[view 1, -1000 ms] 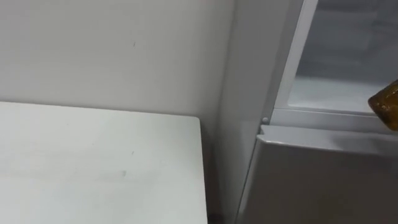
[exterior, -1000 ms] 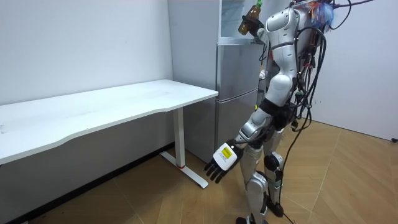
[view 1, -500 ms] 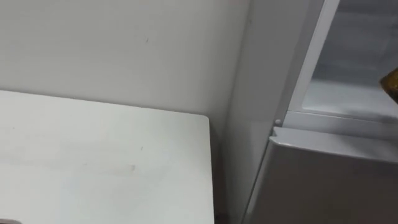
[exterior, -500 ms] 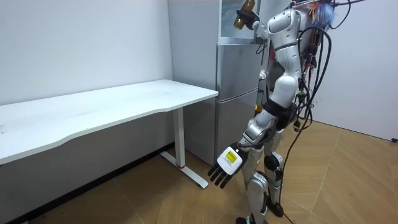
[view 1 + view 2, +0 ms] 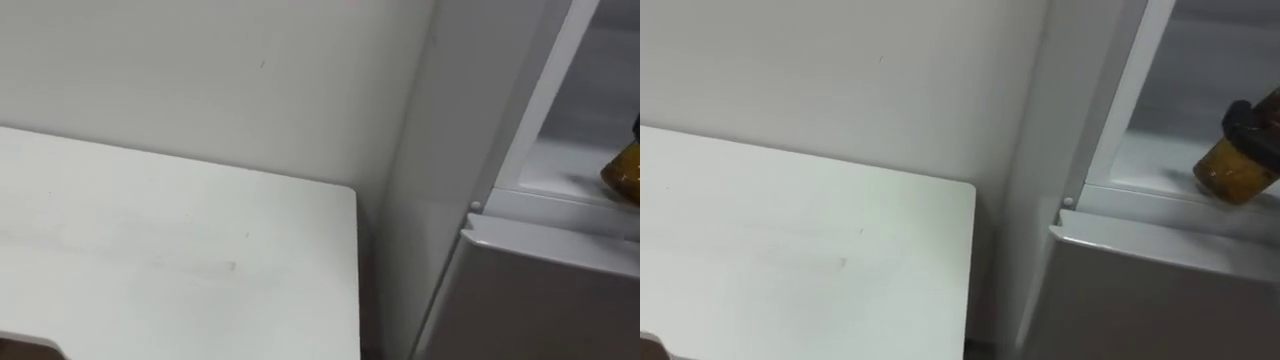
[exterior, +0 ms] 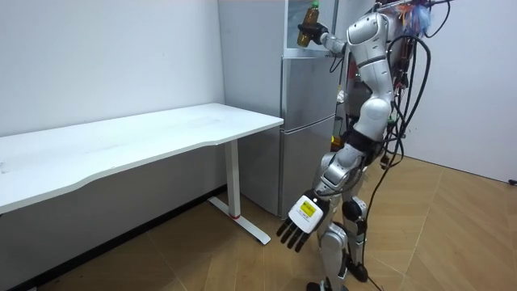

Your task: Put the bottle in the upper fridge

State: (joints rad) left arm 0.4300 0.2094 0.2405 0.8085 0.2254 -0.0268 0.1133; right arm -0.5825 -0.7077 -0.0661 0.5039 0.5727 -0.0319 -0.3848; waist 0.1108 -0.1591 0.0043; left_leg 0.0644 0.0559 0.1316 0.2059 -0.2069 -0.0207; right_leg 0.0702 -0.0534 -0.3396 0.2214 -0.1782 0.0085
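Standing at the fridge [image 6: 308, 121], right of the white table [image 5: 150, 250], the robot holds its right hand [image 5: 1252, 128] high. Its fingers are curled round the amber bottle [image 5: 1233, 172], whose base is just inside the open upper compartment, over the white shelf [image 5: 1160, 160]. The left hand [image 6: 300, 225] hangs low, fingers straight and spread.

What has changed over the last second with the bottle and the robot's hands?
The right hand, fingers curled round the bottle, carried it toward the room view's left, further into the open upper fridge, and turned it from tilted to nearly upright. The left hand, hanging open, swung slightly toward the room view's right. The head camera shifted too. The table stayed put, and nothing was let go.
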